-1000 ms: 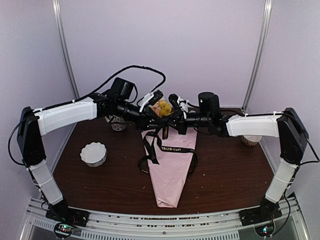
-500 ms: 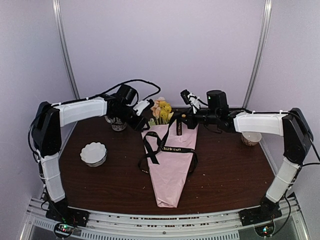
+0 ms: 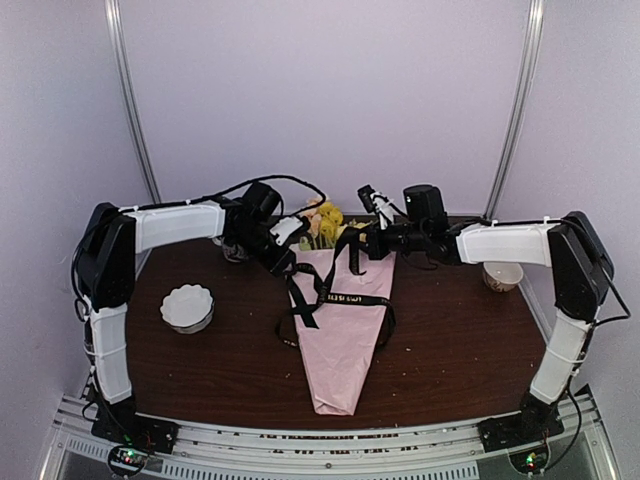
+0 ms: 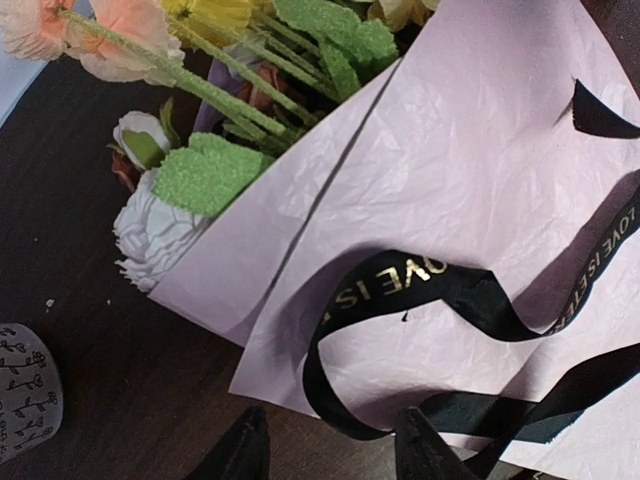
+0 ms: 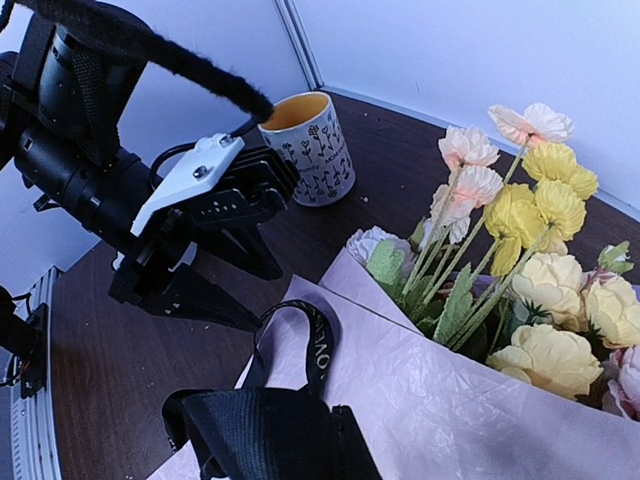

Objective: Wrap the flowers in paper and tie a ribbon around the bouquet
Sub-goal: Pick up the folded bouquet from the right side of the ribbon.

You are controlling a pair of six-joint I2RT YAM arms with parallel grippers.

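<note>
Right gripper [image 3: 366,243] pinches ribbon [image 4: 400,285], left gripper [image 4: 332,420] spread empty over paper [image 4: 470,150]; a one-sided tug could slide the loose loop off bouquet [image 3: 340,340].

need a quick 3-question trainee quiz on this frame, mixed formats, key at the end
1. True or false: the left pincer is shut on the pale pink crinkled paper cone.
2. What is the right pincer shut on? A) white scalloped bowl B) long black ribbon with gold lettering C) patterned mug
3. Fill in: on the dark brown wooden table, the cone's narrow tip points toward the ___ edge, where the arms are bolted.

Key
1. False: it is open, near the cone's wide end.
2. B
3. near
</note>
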